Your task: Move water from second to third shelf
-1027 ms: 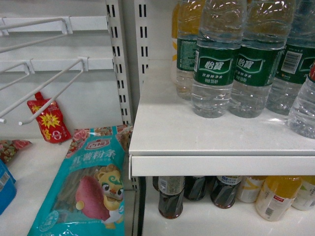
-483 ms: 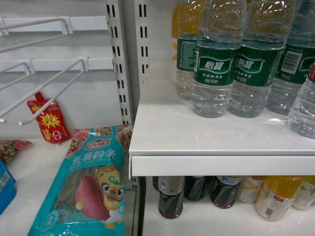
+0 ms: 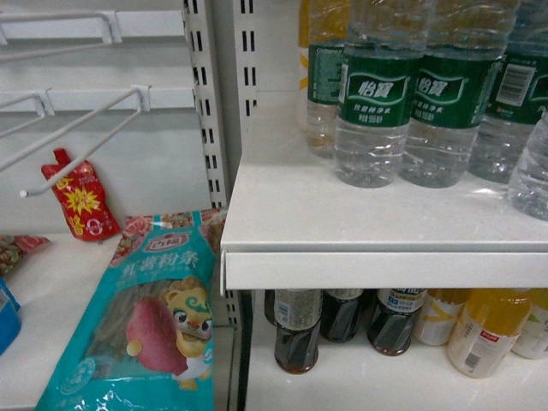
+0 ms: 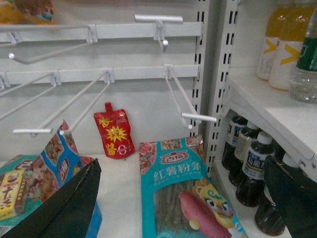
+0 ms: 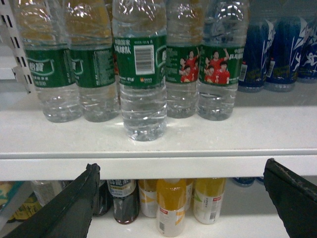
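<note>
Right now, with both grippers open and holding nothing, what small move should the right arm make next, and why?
Probably keep the right gripper open and go down with the lowering body, not up and forward toward the clear ribbed water bottle with the green label and barcode. It stands nearest the edge of the white shelf, in front of its neighbours, and the open fingers sit below that edge.

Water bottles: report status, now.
Both grippers open, empty. Front water bottle upright on the shelf, untouched. Neighbouring bottles crowd its left.
</note>
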Controlling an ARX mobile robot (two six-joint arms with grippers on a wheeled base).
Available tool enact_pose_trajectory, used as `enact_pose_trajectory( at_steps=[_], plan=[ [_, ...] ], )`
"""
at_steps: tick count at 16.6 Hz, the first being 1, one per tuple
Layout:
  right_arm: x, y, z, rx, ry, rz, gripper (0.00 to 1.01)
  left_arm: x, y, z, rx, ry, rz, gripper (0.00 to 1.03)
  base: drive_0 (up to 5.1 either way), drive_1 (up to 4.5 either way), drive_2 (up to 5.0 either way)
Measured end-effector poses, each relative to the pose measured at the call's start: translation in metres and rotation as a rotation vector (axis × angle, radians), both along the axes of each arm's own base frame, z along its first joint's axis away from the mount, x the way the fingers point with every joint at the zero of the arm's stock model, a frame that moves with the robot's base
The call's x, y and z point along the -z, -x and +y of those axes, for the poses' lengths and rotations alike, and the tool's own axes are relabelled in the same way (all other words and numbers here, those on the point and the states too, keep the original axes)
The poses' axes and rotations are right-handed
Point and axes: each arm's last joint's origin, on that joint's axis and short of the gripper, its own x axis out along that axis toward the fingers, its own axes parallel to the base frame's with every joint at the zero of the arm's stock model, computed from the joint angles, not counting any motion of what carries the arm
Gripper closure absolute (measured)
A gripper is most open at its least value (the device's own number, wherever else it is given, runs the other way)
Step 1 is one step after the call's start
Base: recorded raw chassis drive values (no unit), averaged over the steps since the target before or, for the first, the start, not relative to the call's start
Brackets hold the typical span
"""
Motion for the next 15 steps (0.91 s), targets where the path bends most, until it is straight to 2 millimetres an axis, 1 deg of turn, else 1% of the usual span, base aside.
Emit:
enact_pose_trajectory(
  at_steps=[15],
  plan=[
    [0.0005,0.0000,0.0000,0.000,0.003,0.005,0.03,0.0004,0.0000,0.0000,0.000,0.000,0.005,0.05,0.0,0.00,0.0]
  ],
)
